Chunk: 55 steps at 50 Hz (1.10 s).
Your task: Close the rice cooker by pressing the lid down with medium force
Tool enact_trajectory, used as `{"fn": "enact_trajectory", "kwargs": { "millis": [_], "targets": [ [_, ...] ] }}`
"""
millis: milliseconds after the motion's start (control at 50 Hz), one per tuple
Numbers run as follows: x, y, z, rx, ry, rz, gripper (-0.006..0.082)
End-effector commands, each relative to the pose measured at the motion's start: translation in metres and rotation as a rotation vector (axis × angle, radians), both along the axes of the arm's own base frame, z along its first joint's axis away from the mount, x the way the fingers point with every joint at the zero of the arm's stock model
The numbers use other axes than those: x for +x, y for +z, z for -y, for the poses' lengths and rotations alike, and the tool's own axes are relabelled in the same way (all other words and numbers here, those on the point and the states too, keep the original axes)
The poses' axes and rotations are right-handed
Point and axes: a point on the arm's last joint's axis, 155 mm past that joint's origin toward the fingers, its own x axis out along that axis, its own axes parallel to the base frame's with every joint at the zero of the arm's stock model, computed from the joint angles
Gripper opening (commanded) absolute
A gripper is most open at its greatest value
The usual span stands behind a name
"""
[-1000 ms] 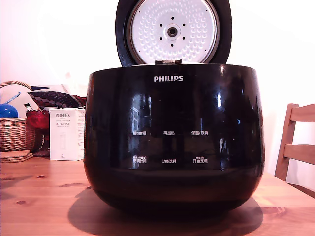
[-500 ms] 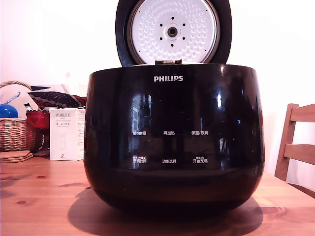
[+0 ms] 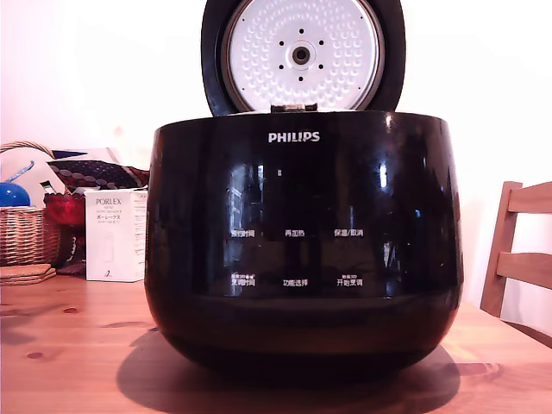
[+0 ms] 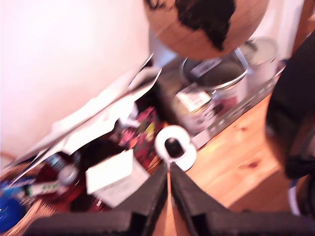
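Wooden table (image 3: 69, 345) with knots, pale wall behind, washed out by bright light. At the exterior view's left: wicker basket (image 3: 26, 228) with a blue ball (image 3: 13, 194) in it, a white box (image 3: 116, 235) marked PORLEX, a red thing behind it, patterned cloth. At the exterior view's right: part of a wooden chair (image 3: 517, 250), cut off by the frame edge.

Rice cooker (image 3: 302, 241) sits mid-table, fills most of the exterior view, PHILIPS logo and 6 white labels on its front. Lid (image 3: 302, 53) stands up open at the back, dimpled silver underside facing the camera, top edge cut off by the frame. Cooker inside is hidden behind the front wall.

Wrist view is blurred. Shows clutter by the wall: white papers (image 4: 98, 113), a white box, a white roll (image 4: 174, 142), metal pots (image 4: 221, 83), a globe (image 4: 206, 24) up top, cut off. The dark mass at one edge may be the cooker, cannot tell.

Gripper (image 4: 169, 169) appears only in the wrist view: the 2 black fingers (image 4: 152, 196) meet at the tips, nothing between them. It points at the clutter over the table, not touching cooker or lid. Gripper is not in the exterior view, so how far it is from the lid cannot be judged.
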Motion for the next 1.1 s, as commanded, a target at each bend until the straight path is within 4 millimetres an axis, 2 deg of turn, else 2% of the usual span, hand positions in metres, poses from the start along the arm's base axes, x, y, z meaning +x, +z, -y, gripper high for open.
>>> {"fn": "enact_trajectory", "kwargs": {
  "millis": [0, 240, 520, 860, 1080],
  "targets": [
    [-0.004, 0.017, 0.005, -0.027, -0.026, 0.041, -0.0020],
    [-0.008, 0.031, 0.031, -0.101, -0.137, 0.056, -0.0020],
    [0.009, 0.042, 0.066, -0.136, -0.226, 0.057, -0.0020],
    [0.033, 0.029, 0.103, -0.017, -0.357, 0.104, -0.0021],
    [0.029, 0.016, 0.117, 0.059, -0.449, 0.114, -0.0022]
  ]
}}
